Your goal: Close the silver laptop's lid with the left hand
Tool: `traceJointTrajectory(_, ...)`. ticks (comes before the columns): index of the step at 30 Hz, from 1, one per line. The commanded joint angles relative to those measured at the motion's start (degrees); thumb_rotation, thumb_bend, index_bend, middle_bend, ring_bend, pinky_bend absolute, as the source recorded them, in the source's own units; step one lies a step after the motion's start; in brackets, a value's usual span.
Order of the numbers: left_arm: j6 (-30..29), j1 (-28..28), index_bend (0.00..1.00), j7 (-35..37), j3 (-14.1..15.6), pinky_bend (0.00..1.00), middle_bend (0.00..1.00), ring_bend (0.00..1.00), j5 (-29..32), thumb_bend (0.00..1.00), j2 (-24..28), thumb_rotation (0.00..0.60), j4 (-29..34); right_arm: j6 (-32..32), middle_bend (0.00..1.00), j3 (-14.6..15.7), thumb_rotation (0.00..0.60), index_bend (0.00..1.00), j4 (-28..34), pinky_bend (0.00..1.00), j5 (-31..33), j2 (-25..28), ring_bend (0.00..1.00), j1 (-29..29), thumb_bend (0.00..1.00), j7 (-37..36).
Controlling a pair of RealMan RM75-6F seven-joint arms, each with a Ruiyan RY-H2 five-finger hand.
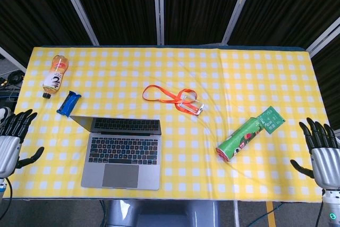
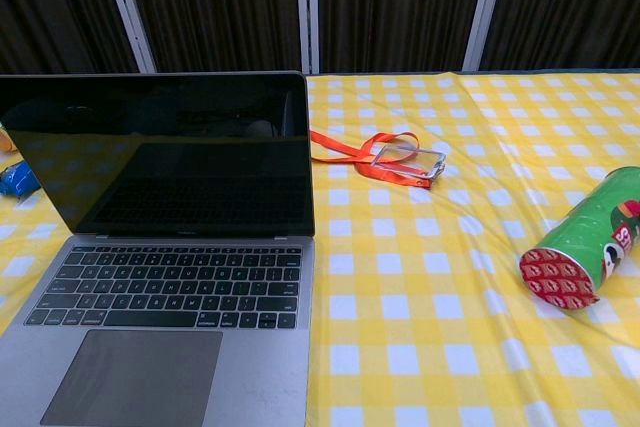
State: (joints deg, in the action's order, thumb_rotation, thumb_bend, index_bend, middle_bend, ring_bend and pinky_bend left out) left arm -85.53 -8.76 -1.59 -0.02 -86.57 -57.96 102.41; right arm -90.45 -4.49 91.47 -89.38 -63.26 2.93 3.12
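Observation:
The silver laptop (image 1: 124, 152) stands open near the table's front left, its dark screen (image 2: 160, 152) upright and its keyboard (image 2: 170, 287) facing me. My left hand (image 1: 11, 139) hovers at the table's left edge, well left of the laptop, fingers spread and holding nothing. My right hand (image 1: 321, 150) hangs at the table's right front edge, also spread and empty. Neither hand shows in the chest view.
On the yellow checked tablecloth (image 1: 223, 78) lie a drink bottle (image 1: 55, 75) and a blue packet (image 1: 68, 103) behind the laptop's left. An orange lanyard with a badge holder (image 1: 180, 98) lies mid-table. A green chip can (image 1: 240, 138) and a green packet (image 1: 271, 118) lie at the right.

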Motion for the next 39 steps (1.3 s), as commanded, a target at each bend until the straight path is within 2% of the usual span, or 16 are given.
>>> traceJointTrajectory(1,0.1,0.1,0.0,-0.3,-0.1,0.0,0.0,0.0,-0.1,0.32,-0.2,0.6,-0.1,0.0,0.0,0.1,0.6,0.0,0.1,0.0,-0.1,0.1,0.0,0.0,0.0,0.0)
traceJointTrajectory(7,0.7,-0.2,0.0,0.2,-0.5,0.0,0.0,0.0,-0.4,0.32,-0.6,0.6,-0.8,0.2,0.0,0.3,0.6,0.0,0.2,0.0,-0.3,0.0,0.0,0.0,0.0,-0.1)
traceJointTrajectory(9,0.9,-0.4,0.0,0.3,-0.6,0.0,0.0,0.0,-0.6,0.39,-0.6,0.6,-0.7,0.2,0.0,0.3,0.6,0.0,0.2,0.0,-0.3,0.0,0.0,0.0,0.0,-0.1)
traceJointTrajectory(11,2.0,-1.4,0.0,0.7,-1.1,0.0,0.0,0.0,-1.1,0.59,-0.6,0.6,0.1,0.3,0.0,0.2,0.6,0.0,0.1,0.0,-0.3,0.0,0.0,0.1,0.0,-0.1)
traceJointTrajectory(13,4.4,-3.2,0.0,1.4,-1.6,0.0,0.0,0.0,-1.7,0.89,-0.2,0.6,1.3,0.5,0.0,0.3,0.6,0.0,0.0,0.0,-0.1,0.0,0.0,0.1,0.0,-0.1)
traceJointTrajectory(15,8.7,-6.3,0.0,2.4,-2.4,0.0,0.0,0.0,-2.1,0.99,1.2,0.6,3.6,0.8,0.0,0.2,0.6,0.0,0.0,0.0,0.0,-0.1,0.0,0.2,0.0,0.1)
traceJointTrajectory(22,20.8,-15.8,0.0,1.4,-6.2,0.0,0.0,0.0,-0.6,1.0,4.7,0.6,11.0,0.7,0.0,0.0,0.6,0.0,0.0,0.0,0.2,-0.2,0.0,0.3,0.0,0.2)
traceJointTrajectory(25,27.6,-20.4,0.02,0.1,-8.2,0.01,0.0,0.0,4.3,1.0,4.0,0.6,12.4,0.9,0.0,0.0,0.6,0.0,-0.2,0.0,0.6,-0.1,0.0,0.3,0.0,-0.3)
traceJointTrajectory(27,33.2,-24.3,0.07,0.7,-9.9,0.05,0.02,0.03,9.2,1.0,2.6,0.6,10.9,0.8,0.0,-0.1,0.6,0.0,-0.3,0.0,0.6,0.1,0.0,0.2,0.0,-0.8)
traceJointTrajectory(29,34.8,-25.5,0.15,0.9,-10.3,0.13,0.07,0.1,11.3,1.0,2.1,0.6,10.4,0.7,0.0,-0.2,0.6,0.0,-0.3,0.0,0.6,0.1,0.0,0.2,0.0,-0.9)
traceJointTrajectory(33,37.1,-27.4,0.22,1.1,-10.7,0.25,0.13,0.2,14.7,1.0,1.0,0.6,9.5,0.6,0.0,-0.2,0.6,0.0,-0.3,0.0,0.6,0.2,0.0,0.2,0.0,-1.1)
traceJointTrajectory(39,37.5,-27.5,0.29,4.5,-10.4,0.34,0.21,0.29,13.7,1.0,1.5,0.6,9.7,0.5,0.0,-0.3,0.6,0.0,-0.2,0.0,0.7,0.3,0.0,0.1,0.0,-1.2)
